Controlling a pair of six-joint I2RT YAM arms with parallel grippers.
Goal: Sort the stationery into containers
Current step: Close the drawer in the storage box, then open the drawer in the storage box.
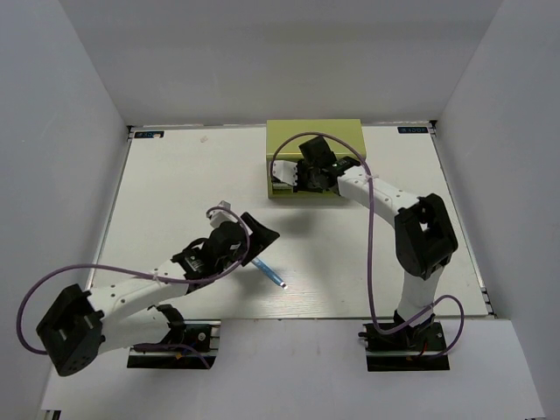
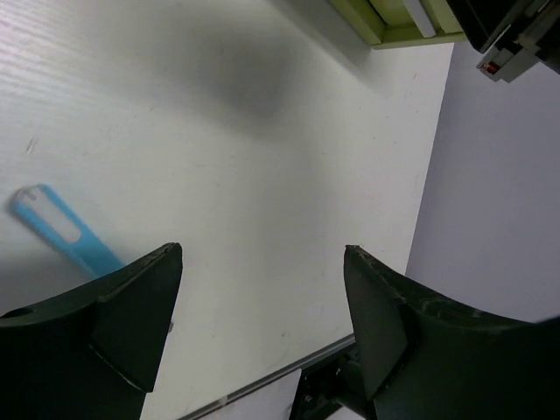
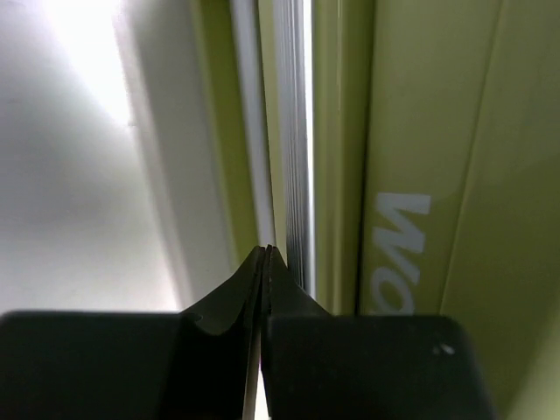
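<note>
One piece of stationery shows: a light blue marker pen (image 1: 272, 274) lying on the white table. In the left wrist view the pen (image 2: 63, 232) lies just outside the left finger (image 2: 131, 306), not between the jaws. My left gripper (image 1: 251, 238) hovers over the table beside it, open and empty. The container, a lime-green chest (image 1: 328, 138), stands at the back. My right gripper (image 1: 308, 175) is pressed to its front, shut, with its tips (image 3: 265, 251) against a silver strip (image 3: 293, 131) next to white lettering (image 3: 398, 254). Nothing shows between those fingers.
White walls close in the table (image 1: 175, 192) on the left, back and right. The left wrist view catches the chest's corner (image 2: 385, 26) and part of the right arm (image 2: 521, 35) at the top. A metal rail (image 2: 262, 381) marks the table's near edge.
</note>
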